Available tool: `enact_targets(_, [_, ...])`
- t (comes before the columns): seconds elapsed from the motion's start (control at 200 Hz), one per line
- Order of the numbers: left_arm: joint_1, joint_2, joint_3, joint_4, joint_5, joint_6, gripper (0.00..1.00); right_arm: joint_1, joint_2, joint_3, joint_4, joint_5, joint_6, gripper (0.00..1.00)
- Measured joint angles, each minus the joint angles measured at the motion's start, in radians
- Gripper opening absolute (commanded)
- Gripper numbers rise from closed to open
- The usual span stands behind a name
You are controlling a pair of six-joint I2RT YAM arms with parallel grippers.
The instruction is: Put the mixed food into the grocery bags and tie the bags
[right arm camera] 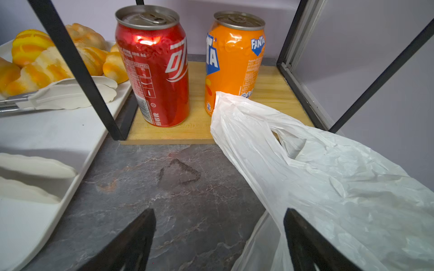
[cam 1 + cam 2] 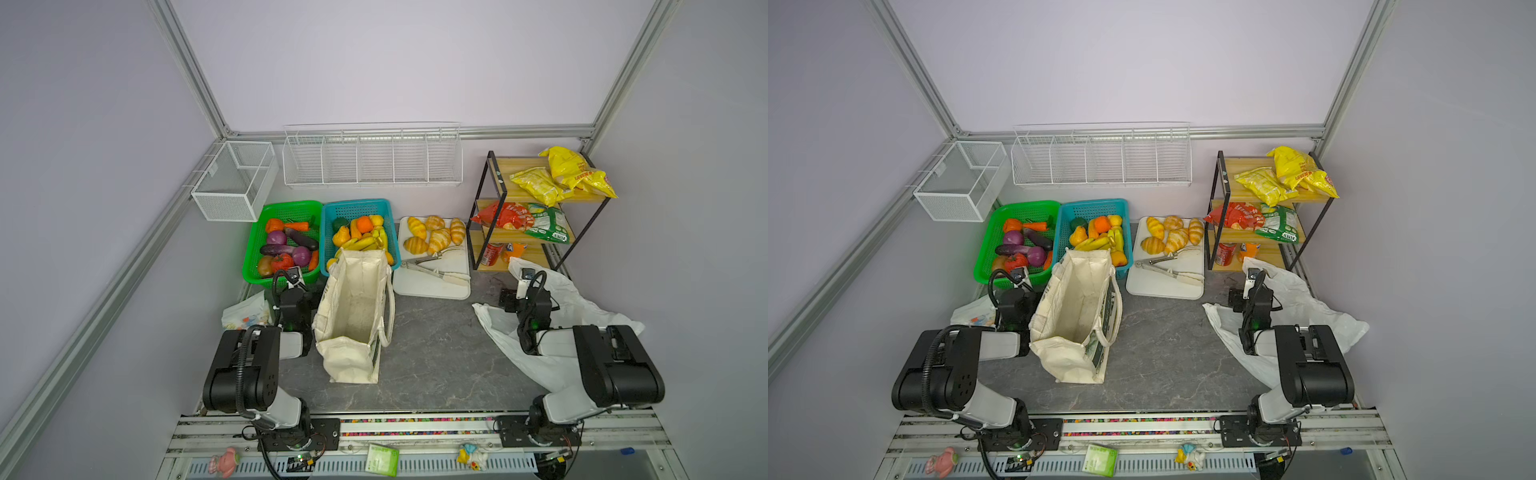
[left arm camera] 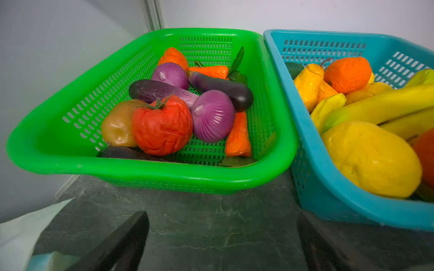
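Left gripper (image 3: 222, 223) released, jaws wide, nothing between, low over dark marbled tabletop (image 2: 436, 345). Just to its right: tall cream canvas tote (image 2: 353, 299) with rope handles, upright, gaping. Ahead and rightward: turquoise slotted plastic basket (image 3: 328, 199) holding wrinkled orange toy fruit (image 3: 347, 74) and plump yellow toy fruit (image 3: 371, 159). Right gripper (image 1: 219, 215) likewise released, empty; thin white translucent plastic carrier bag (image 1: 328, 176) crumpled under one finger (image 1: 307, 239). Ahead and higher, on black-framed wooden rack (image 1: 274, 93): red crinkly snack packet (image 2: 505, 216), green-and-white snack packet (image 2: 548, 224).

Cream canvas tote (image 2: 353, 307) upright, open, empty. White plastic bag (image 2: 582, 307) crumpled flat. Red snack packet (image 2: 505, 216), green-white snack packet (image 2: 548, 224) on wooden shelf rack (image 2: 519, 164). Orange toy fruit (image 2: 364, 224) in blue basket (image 2: 357, 202).
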Motion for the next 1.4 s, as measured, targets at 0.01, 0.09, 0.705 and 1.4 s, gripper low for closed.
enact_targets(0.01, [0.000,0.000,0.000,0.000,0.000,0.000,0.99,0.000,0.000,0.000,0.000,0.000,0.000,0.88])
enact_targets(0.09, [0.000,0.000,0.000,0.000,0.000,0.000,0.99,0.000,0.000,0.000,0.000,0.000,0.000,0.89])
enact_targets(0.705, [0.000,0.000,0.000,0.000,0.000,0.000,0.99,0.000,0.000,0.000,0.000,0.000,0.000,0.89])
enact_targets(1.4, [-0.001,-0.451,0.121,-0.405,-0.143,-0.224,1.00,0.069,-0.325,0.134,-0.368,0.074,0.111,0.88])
